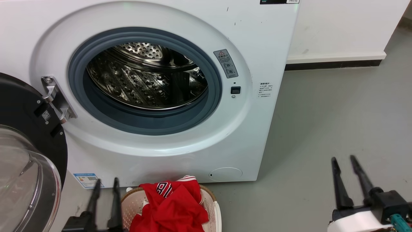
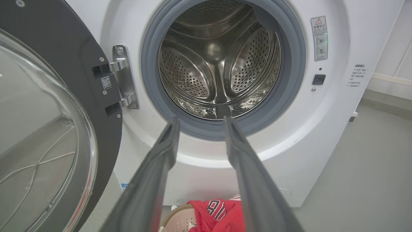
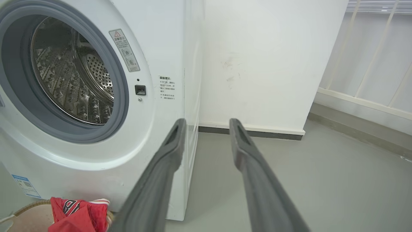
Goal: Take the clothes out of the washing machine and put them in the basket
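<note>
The white washing machine (image 1: 251, 38) stands with its black-framed glass door (image 1: 22, 161) swung open to the left. Its steel drum (image 1: 145, 77) shows bare perforated metal, also in the left wrist view (image 2: 219, 61) and the right wrist view (image 3: 70, 74). Red clothes (image 1: 173, 206) with a number print lie heaped in the cream basket (image 1: 135, 203) on the floor before the machine. My left gripper (image 1: 106, 183) is open just left of the basket, nothing between its fingers. My right gripper (image 1: 344, 159) is open over the floor at the far right.
A grey floor (image 1: 338, 112) stretches to the right of the machine. A white wall with a dark baseboard (image 1: 334, 64) runs behind it. The open door fills the space at lower left, close to my left arm.
</note>
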Controlling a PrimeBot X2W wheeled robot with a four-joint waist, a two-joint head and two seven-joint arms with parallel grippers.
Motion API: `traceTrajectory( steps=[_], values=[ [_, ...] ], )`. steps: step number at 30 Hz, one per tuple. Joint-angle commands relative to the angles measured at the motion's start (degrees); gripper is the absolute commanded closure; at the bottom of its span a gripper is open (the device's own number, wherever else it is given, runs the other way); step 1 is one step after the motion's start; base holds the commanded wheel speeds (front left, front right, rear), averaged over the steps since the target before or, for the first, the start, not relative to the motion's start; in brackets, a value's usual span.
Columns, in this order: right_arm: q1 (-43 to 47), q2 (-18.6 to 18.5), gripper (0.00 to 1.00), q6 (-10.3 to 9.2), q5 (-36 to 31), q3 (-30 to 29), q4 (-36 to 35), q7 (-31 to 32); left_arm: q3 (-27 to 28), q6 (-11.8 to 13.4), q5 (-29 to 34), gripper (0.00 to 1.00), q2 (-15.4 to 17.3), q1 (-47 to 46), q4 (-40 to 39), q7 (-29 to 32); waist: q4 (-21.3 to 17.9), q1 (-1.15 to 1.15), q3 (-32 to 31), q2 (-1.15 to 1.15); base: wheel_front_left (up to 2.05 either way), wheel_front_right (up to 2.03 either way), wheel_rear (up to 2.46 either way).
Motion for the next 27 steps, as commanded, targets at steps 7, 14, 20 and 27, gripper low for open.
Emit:
traceTrajectory(
  steps=[7, 14, 20, 27],
  values=[
    [-0.2, 0.0, 1.0, 0.0, 5.7, 0.0, 1.7, 1.2, 0.4, -0.4, -5.3, 1.0, -0.1, -0.9, 2.4, 1.8, 0.1, 0.0, 0.0, 0.0, 0.0, 0.0, 0.0],
    [-1.2, -0.2, 1.0, -0.01, 14.6, -0.1, 2.6, 3.1, 0.7, -0.9, -13.5, 1.0, -0.1, -2.3, 3.4, 3.6, 0.3, 0.0, 0.1, 0.0, 0.0, 0.0, 0.0],
    [-2.0, -0.3, 1.0, -0.01, 21.6, -0.2, 3.4, 4.6, 0.9, -1.4, -19.9, 1.0, -0.1, -3.4, 4.3, 5.1, 0.5, 0.0, 0.1, 0.0, 0.0, 0.0, 0.0],
    [-2.9, -0.4, 1.0, -0.01, 29.1, -0.4, 4.2, 6.3, 1.2, -1.9, -26.9, 1.0, -0.1, -4.7, 5.2, 6.8, 0.7, 0.0, 0.2, 0.0, 0.0, 0.0, 0.0]
  ],
)
